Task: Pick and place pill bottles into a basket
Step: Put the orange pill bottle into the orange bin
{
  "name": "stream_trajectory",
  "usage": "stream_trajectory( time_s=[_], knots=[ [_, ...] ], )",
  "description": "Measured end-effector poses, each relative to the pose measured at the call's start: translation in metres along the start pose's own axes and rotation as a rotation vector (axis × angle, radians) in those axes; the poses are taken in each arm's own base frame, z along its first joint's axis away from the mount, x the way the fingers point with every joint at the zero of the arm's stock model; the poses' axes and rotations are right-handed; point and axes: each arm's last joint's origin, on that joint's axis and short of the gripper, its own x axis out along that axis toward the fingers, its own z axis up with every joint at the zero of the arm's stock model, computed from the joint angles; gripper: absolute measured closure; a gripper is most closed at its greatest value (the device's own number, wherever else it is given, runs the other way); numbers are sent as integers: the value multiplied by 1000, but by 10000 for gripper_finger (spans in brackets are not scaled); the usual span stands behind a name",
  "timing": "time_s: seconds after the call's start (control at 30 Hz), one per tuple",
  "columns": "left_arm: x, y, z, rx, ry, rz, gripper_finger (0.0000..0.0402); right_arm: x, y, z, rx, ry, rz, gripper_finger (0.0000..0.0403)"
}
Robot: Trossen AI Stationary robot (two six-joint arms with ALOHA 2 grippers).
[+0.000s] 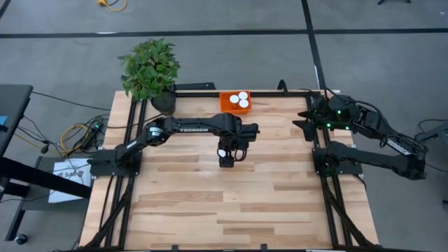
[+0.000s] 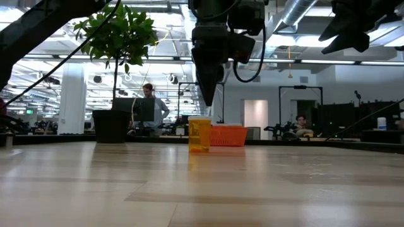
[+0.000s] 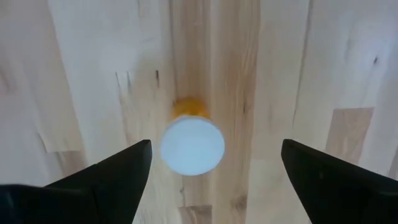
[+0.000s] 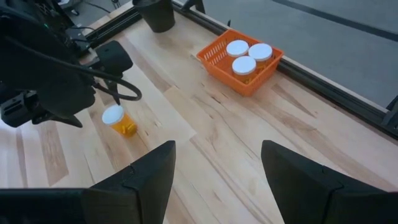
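A: Where is the left end effector (image 1: 224,155)?

B: Over mid-worktop (image 1: 231,210), directly above a lone bottle (image 3: 192,142). The wrist view looks straight down on its white cap, with the two dark fingers (image 3: 112,180) spread wide, one on each side, touching nothing. It is released and empty.

A: And the bottle itself?

B: Upright on the wood, orange body under the white cap. From table height it stands just below the hanging left end effector (image 2: 207,94), with a gap between them. The right wrist view shows it (image 4: 118,121) beside the dark left arm.

A: The basket (image 1: 236,103)?

B: At the far edge of the worktop, near the black pot with the plant (image 1: 149,66). Three bottles (image 4: 244,57) sit inside it, caps up, close together. The lone bottle is well apart from it, nearer the middle of the worktop.

A: The right arm?

B: It waits at the right side, near the far corner. Its end effector (image 1: 305,120) points toward the worktop, and its own wrist view shows the fingers (image 4: 140,180) parted with nothing between them: released.

A: Anything beyond the worktop?

B: A person (image 2: 149,107) stands in the room behind, left of the bottle in the low view; another (image 2: 301,126) sits farther right.
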Motion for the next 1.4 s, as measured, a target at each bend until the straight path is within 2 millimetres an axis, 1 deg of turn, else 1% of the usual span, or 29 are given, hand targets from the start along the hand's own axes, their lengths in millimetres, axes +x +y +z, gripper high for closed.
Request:
stream_trajectory(
  time_s=[0.17,0.33,0.5,0.6,0.67,0.73,0.8,0.83,0.97,1.03,1.13,1.23,1.4],
  knots=[
    [0,0,0,-45,5,37,52,0,0,0,1,0,0,171],
    [-2,-7,-3,-77,23,116,52,0,0,0,2,0,0,171],
    [-18,-21,-17,-139,82,193,52,0,0,0,2,0,0,171],
    [-31,-29,-20,-162,39,249,52,0,0,0,1,-1,0,171],
    [-40,-35,-28,-184,22,284,52,0,0,0,1,-1,0,171],
    [-44,-41,-41,-223,35,289,52,0,0,0,0,-1,0,171],
    [-42,-46,-56,-256,51,283,52,0,0,0,-1,-1,0,171],
    [-40,-49,-62,-270,32,274,52,0,0,0,-1,-1,0,171],
    [-33,-51,-73,-302,-152,212,52,0,0,1,-2,-7,1,171],
    [-29,-50,-73,-301,-208,205,52,0,0,1,-1,-7,1,171],
    [-26,-47,-70,-255,-229,214,52,0,0,1,5,-7,1,171],
    [-23,-40,-65,-202,-272,195,52,0,0,1,7,-7,1,171],
    [-15,-28,-63,-179,-284,159,52,0,0,1,7,-7,1,171]
  ],
)
